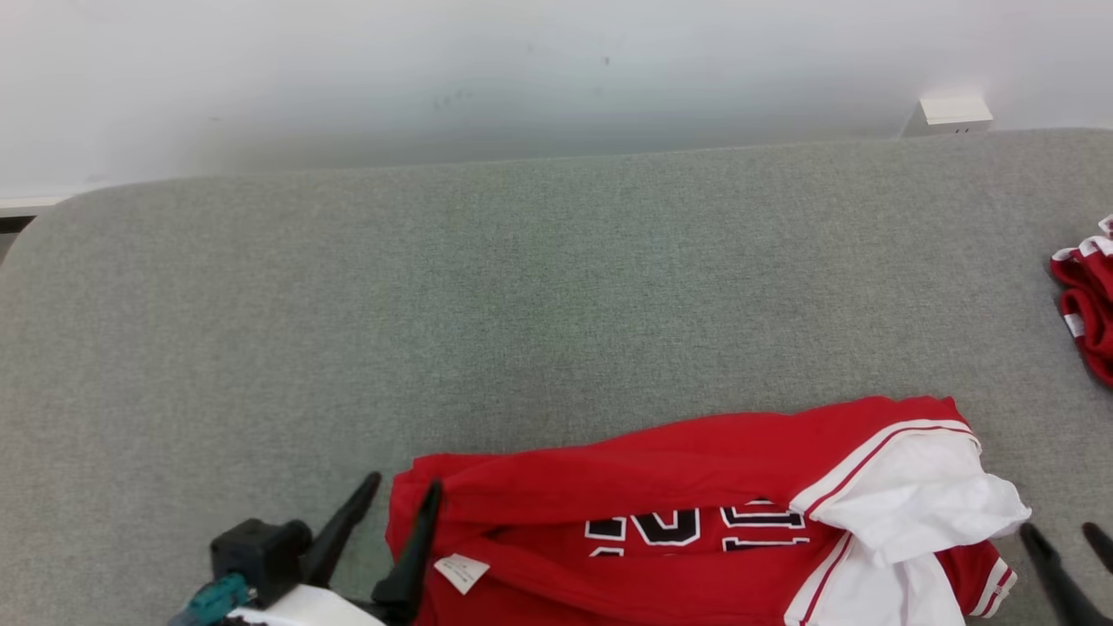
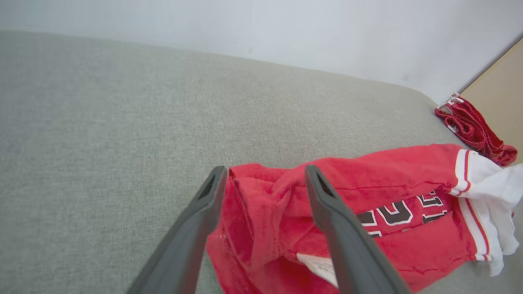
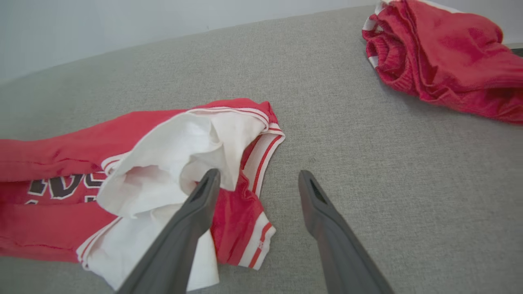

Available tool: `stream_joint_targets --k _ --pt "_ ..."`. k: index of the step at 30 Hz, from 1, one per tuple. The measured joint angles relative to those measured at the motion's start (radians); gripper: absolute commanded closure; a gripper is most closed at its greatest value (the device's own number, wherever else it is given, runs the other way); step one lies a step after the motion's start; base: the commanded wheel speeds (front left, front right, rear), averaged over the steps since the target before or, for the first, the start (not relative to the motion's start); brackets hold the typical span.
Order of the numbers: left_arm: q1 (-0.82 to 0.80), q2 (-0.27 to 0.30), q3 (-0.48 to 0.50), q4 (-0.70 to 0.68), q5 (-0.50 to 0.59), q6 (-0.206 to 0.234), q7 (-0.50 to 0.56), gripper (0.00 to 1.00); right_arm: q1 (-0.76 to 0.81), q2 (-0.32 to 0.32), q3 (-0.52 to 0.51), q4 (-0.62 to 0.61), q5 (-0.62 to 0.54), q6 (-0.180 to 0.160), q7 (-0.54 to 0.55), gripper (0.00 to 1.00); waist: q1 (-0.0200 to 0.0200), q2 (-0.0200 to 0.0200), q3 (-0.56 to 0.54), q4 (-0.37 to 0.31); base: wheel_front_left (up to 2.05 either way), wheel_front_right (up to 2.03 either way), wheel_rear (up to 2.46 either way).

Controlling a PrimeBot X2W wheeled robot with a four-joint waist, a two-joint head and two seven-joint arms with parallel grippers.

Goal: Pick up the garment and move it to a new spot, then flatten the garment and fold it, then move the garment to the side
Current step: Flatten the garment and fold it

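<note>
In the head view, the red garment lay crumpled along the lower middle of the frame on the grey worktop, with its lettering showing and white fabric bunched at its right end. My left hand sat at lower left, fingers apart, one over the garment's left edge. My right hand sat at lower right, also apart, just beside the white fabric. A second red garment lay at the right edge.

In the left wrist view, the spread left hand straddled the garment's bunched end, clamping nothing.

In the right wrist view, one finger of the right hand crossed the white fabric and the other was over bare worktop. The second red garment lay at upper right.
</note>
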Motion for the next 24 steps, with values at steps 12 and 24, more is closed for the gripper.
stream_joint_targets --k 12,24 --pt "0.018 -0.032 0.079 -0.032 0.139 0.078 -0.173 0.0 -0.085 0.147 -0.182 -0.044 -0.042 0.0 0.09 0.0 0.0 0.0 -0.007 0.001 0.0 0.0 0.0" --pt "0.019 -0.106 0.1 0.038 0.207 0.019 -0.179 0.0 -0.233 0.202 -0.073 0.191 -0.223 0.0 0.26 0.0 0.0001 0.0 0.007 0.033 0.0 0.0 0.0"
